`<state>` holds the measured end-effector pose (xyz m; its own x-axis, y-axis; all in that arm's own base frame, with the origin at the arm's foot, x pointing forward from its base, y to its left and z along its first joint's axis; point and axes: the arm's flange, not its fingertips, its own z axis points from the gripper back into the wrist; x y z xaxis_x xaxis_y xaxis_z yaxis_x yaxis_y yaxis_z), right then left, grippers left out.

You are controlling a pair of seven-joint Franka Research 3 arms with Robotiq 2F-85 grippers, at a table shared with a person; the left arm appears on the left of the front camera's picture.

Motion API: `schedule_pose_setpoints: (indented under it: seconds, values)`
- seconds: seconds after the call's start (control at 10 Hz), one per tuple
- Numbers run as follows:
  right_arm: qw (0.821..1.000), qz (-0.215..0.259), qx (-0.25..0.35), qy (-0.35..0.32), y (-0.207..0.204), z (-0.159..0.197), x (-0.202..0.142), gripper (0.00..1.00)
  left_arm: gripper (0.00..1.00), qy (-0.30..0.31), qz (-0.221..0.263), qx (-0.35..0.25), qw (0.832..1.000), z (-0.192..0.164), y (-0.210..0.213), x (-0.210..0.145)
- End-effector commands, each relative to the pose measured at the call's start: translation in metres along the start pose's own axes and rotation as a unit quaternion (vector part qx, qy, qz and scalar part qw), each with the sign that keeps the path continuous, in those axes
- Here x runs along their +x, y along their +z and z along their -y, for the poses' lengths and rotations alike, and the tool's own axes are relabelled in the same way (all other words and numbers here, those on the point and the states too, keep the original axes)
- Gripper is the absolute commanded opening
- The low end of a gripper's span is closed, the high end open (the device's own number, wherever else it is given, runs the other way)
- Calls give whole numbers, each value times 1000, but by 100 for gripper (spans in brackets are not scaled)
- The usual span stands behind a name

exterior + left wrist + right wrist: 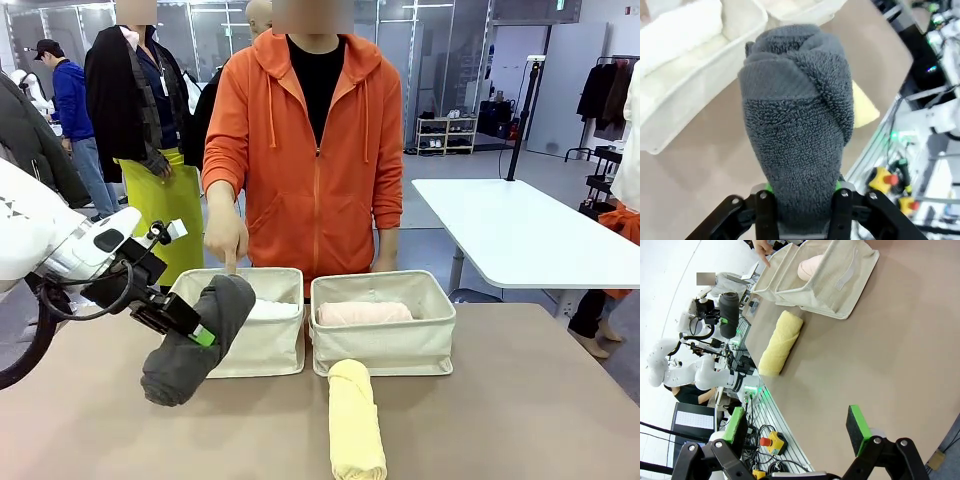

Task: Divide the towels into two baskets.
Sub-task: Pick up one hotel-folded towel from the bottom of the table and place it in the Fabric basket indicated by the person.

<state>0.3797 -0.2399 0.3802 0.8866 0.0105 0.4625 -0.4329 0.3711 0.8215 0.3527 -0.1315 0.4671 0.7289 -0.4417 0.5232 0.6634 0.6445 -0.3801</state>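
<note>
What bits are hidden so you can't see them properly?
- Front view: white towel, mostly behind the dark grey towel and the left basket wall.
- Front view: pink towel, underside behind the right basket wall.
- Left wrist view: yellow towel, mostly behind the dark grey towel.

Two cream rectangular canvas baskets are sitting side by side on the brown bench (520,400). The left basket (262,352) is holding a white rolled terry towel (272,310), the right basket (385,350) a pale pink rolled terry towel (363,313). A pale yellow rolled terry towel (356,420) is lying lengthwise just before the right basket. The left tool (200,333) is holding a dark grey rolled terry towel (176,375) aloft before the left basket, and a person's hand (225,238) is hanging behind it.
</note>
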Motion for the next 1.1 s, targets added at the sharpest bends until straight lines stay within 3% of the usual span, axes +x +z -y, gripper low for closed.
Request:
schedule_pose_setpoints:
  seconds: [0.0, 0.3, 0.4, 0.7, 0.8, 1.0]
  values:
    - [1000, 3, 3, 2, 1, -4, 1, 100, 40, -167, -50, 65, 982, 26, 26, 31]
    - [1000, 3, 3, 2, 1, -4, 1, 100, 40, -323, -126, 166, 923, 44, 40, 105]
    - [1000, 3, 3, 2, 1, -4, 1, 100, 40, -369, -145, 166, 903, 36, 34, 126]
    - [1000, 3, 3, 2, 1, -4, 1, 100, 40, -476, -179, 211, 835, 11, 0, 154]
    - [1000, 3, 3, 2, 1, -4, 1, 100, 40, -494, -168, 228, 822, -7, -12, 158]
    - [1000, 3, 3, 2, 1, -4, 1, 100, 40, -476, -167, 246, 827, -48, -36, 166]
